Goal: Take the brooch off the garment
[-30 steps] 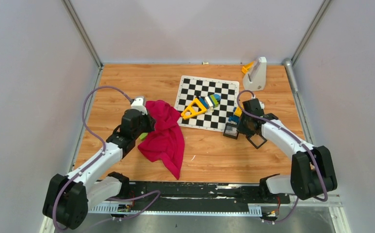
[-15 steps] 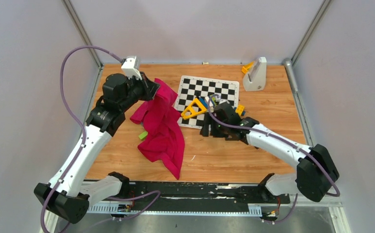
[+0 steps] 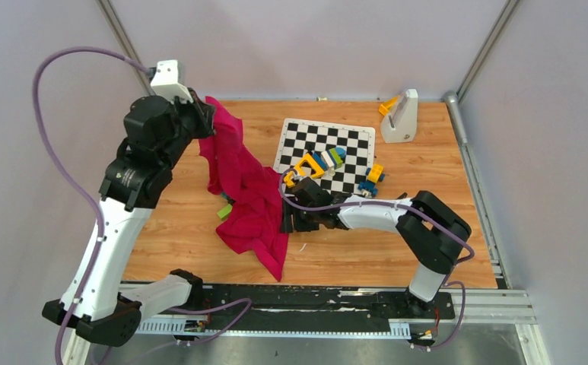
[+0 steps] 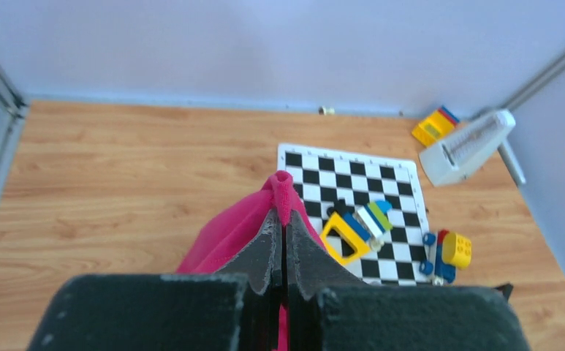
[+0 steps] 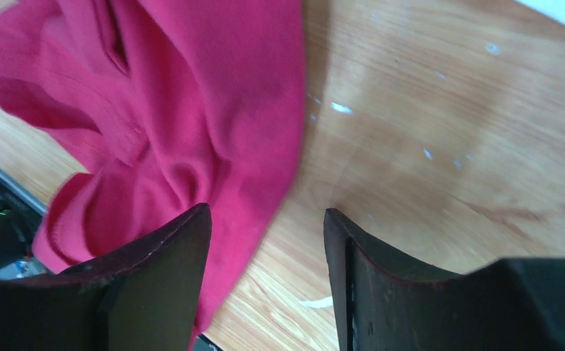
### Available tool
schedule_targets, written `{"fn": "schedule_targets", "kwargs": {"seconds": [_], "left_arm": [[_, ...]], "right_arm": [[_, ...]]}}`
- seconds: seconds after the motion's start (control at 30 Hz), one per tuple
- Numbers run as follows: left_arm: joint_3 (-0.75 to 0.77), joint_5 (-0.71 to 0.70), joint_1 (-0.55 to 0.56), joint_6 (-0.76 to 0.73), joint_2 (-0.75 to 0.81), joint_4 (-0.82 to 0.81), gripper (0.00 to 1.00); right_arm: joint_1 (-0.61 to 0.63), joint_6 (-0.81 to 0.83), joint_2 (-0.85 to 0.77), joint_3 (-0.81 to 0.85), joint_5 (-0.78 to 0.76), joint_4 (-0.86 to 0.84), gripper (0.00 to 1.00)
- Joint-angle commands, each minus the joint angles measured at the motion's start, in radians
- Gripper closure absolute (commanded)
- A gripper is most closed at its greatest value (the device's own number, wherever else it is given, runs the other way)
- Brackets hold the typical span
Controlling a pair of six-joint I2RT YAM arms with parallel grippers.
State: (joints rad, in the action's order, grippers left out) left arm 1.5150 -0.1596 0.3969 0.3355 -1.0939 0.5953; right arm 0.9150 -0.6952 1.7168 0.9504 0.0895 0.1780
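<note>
The left gripper (image 3: 201, 125) is high over the far left of the worktop (image 3: 367, 255), its fingers pressed together on a fold of the magenta garment (image 3: 254, 201), which hangs from it in a long drape down to the wood and lies heaped near the middle. The right gripper (image 3: 287, 220) sits low at the garment's right edge with its fingers spread, one over the cloth and the other over bare wood. The small yellow-green spot at the garment's left edge, low by the worktop, is a toy block; where the brooch is I cannot tell
</note>
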Motion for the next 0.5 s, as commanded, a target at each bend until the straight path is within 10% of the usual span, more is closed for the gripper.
{"fn": "schedule_targets", "kwargs": {"seconds": [0.0,0.2,0.33,0.47], "left_arm": [[0.130,-0.107,0.000,-0.061,0.010,0.020,1.00],[0.248,-0.131,0.000,-0.092,-0.035,0.055,1.00],[0.328,-0.175,0.001,-0.116,-0.066,0.080,1.00],[0.369,-0.196,0.000,-0.132,-0.086,0.108,1.00]], "right_arm": [[0.020,-0.035,0.056,0.057,0.047,-0.137,0.42],[0.032,-0.033,0.154,0.108,0.067,-0.156,0.53],[0.031,-0.041,0.148,0.123,-0.009,-0.107,0.96],[0.001,-0.038,0.026,0.126,-0.155,0.011,1.00]]}}
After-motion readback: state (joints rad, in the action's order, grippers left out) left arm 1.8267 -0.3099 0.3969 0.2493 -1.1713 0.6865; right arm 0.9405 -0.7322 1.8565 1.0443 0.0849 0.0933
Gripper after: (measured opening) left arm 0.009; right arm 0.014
